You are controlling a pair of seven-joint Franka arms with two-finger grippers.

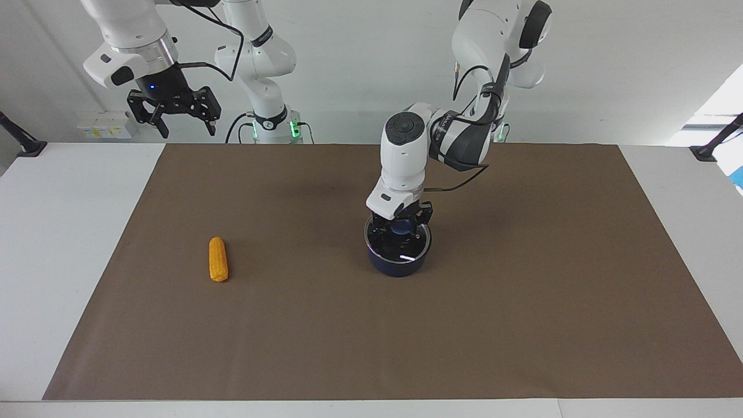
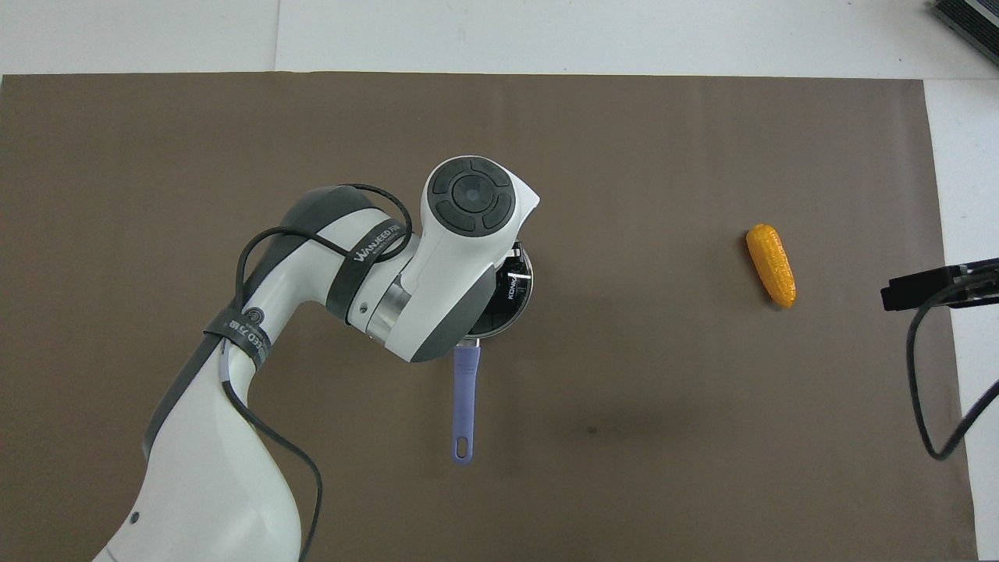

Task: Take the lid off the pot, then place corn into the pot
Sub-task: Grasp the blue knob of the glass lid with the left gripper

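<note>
The dark blue pot (image 1: 398,264) stands on the brown mat midway between the arms, with the glass lid (image 1: 413,246) on it. My left gripper (image 1: 399,225) is down over the lid, its open fingers on either side of the blue knob (image 1: 399,226). In the overhead view my left arm hides most of the pot; only a strip of the rim (image 2: 517,300) and the long blue handle (image 2: 465,398), which points toward the robots, show. The corn (image 1: 218,259) (image 2: 771,264) lies on the mat toward the right arm's end. My right gripper (image 1: 187,129) waits open, raised near its base.
The brown mat (image 1: 522,325) covers most of the white table (image 1: 64,261). Bare mat lies between the pot and the corn. A black part of the right hand and its cable (image 2: 933,285) show at the edge of the overhead view.
</note>
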